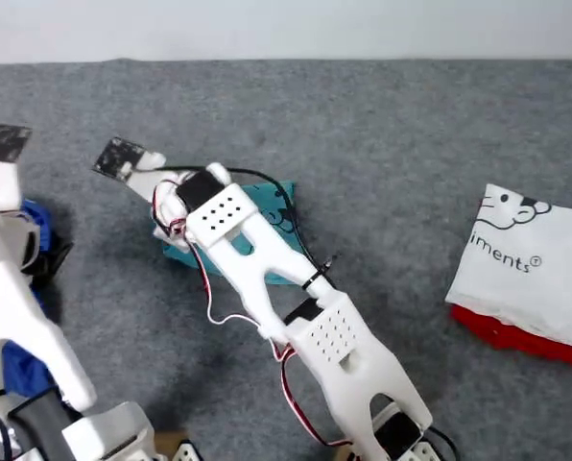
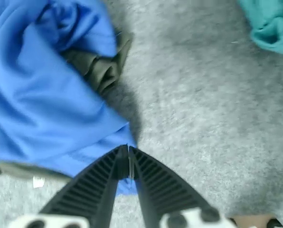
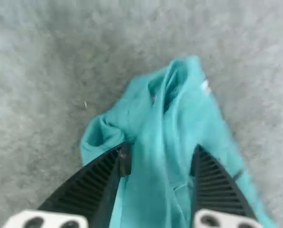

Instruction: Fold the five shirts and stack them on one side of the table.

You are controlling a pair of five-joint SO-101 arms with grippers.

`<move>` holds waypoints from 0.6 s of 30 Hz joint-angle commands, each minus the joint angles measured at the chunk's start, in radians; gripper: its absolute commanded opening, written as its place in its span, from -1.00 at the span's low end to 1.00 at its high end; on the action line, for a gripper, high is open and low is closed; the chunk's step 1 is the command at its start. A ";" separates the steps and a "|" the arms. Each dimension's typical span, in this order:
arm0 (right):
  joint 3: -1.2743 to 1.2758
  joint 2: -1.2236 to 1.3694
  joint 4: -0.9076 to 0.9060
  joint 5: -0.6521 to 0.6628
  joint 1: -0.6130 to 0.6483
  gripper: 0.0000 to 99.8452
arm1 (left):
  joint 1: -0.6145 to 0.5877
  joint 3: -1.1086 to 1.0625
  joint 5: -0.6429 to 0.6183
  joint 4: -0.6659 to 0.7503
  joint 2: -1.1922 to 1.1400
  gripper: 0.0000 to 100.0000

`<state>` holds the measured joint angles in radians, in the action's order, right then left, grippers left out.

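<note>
Your right gripper (image 3: 160, 154) is down on the teal shirt (image 3: 179, 118), jaws spread wide. One black finger (image 3: 108, 175) sits on either side of a raised fold, and the cloth bunches up between them without being squeezed. From the high view, your right arm lies straight across the teal shirt (image 1: 278, 204), which sits crumpled and unfolded on the gray carpeted table (image 1: 382, 125). Only its edges peek out from either side of the arm.

Your left gripper (image 2: 127, 151) is well off to the left of the teal shirt and is clenched, fingertips pressed together. The tips sit right at the edge of the blue shirt (image 2: 42, 95). Blue cloth shows just under the fingers, but you can't tell whether any of it is actually pinched. That blue shirt is a loose heap, and a dark olive garment (image 2: 101, 71) pokes out from beneath it on the side facing the teal shirt. A corner of the teal shirt (image 2: 269, 23) shows in your left wrist view, with bare carpet between it and the blue heap.

Far to the right of the teal shirt is the white shirt (image 1: 531, 269) with black print. It is folded and lies on top of a red shirt (image 1: 516, 336), whose edge shows along the near side.
</note>
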<state>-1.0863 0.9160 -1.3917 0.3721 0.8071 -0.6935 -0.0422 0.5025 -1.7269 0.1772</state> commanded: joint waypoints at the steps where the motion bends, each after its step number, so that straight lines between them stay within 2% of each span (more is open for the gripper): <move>1: -0.207 -0.019 -0.067 0.009 0.019 -0.54 | -0.100 0.008 0.003 0.017 0.038 -0.99; 6: -0.354 -0.018 -0.194 0.011 -0.061 -0.58 | -0.204 0.010 0.008 0.032 0.038 -0.99; 9: -0.358 -0.012 -0.262 0.031 -0.143 -0.79 | -0.252 0.010 0.008 0.032 0.038 -0.99; 12: -0.282 -0.010 -0.315 0.160 -0.217 -1.00 | -0.292 0.010 0.009 0.044 0.038 -0.99; 18: -0.126 -0.013 -0.403 0.193 -0.312 -0.98 | -0.377 0.008 0.006 0.081 0.037 -0.99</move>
<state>-1.2536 0.9191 -1.7553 0.5501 0.5355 -1.0372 -0.0422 0.5025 -1.6701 0.1772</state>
